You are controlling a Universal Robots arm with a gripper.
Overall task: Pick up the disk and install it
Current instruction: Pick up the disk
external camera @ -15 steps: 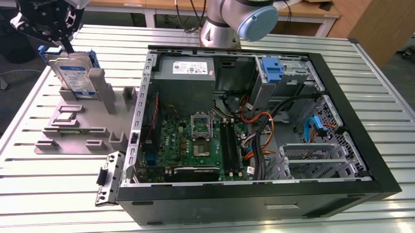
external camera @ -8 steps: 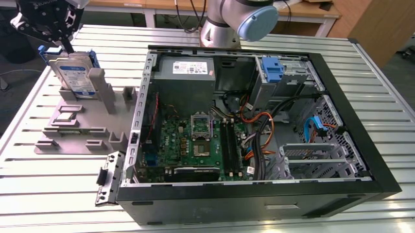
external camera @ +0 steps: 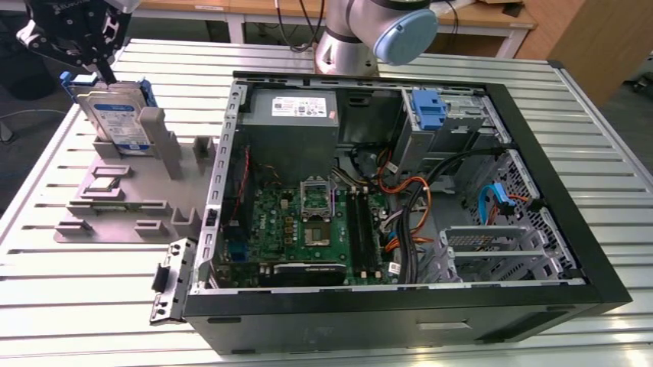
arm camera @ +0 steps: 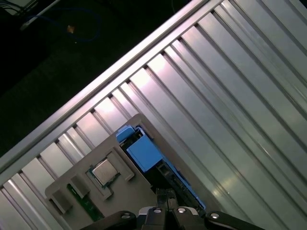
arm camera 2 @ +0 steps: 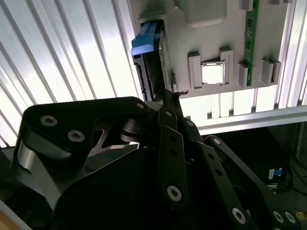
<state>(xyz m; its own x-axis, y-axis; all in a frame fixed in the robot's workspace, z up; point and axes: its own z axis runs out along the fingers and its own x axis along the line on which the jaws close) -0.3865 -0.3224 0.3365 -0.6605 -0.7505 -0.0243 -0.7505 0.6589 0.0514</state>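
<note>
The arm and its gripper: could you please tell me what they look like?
The arm is a smooth silver-grey tube with a round pale blue cap on its joint. The gripper is black, built of flat linked bars with rounded ends, joined by small silver bolts.

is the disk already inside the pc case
No, the disk stands on edge in the grey holder, outside the open computer case and to the exterior view's left of it.
</note>
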